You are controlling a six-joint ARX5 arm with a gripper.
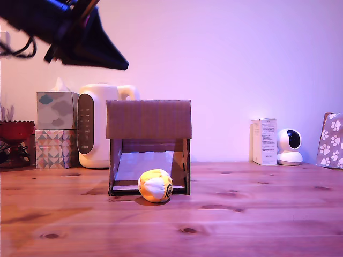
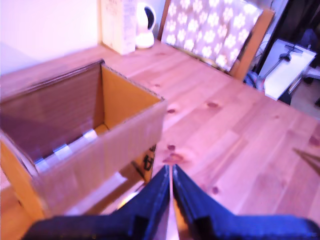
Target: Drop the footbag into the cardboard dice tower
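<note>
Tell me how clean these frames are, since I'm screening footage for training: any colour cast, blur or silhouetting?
Exterior view: a pink-purple cast tints the wall; the arm at upper left is a dark, detail-less silhouette, while the footbag and cardboard dice tower look sharp. Wrist view: soft overall, same pink tint, the gripper close to the lens and blurred, its fingers nearly touching, and the background chair smeared.

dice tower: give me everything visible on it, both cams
The cardboard dice tower is a brown corrugated box standing upright on the wooden table. The exterior view shows a broad flat upper front panel above a lower opening with a pale sloped ramp inside. The wrist view shows its top open, with bare inner walls and pale strips at the bottom. The footbag sits at the front opening, apparently touching the base. The gripper is nearby, not touching it.
</note>
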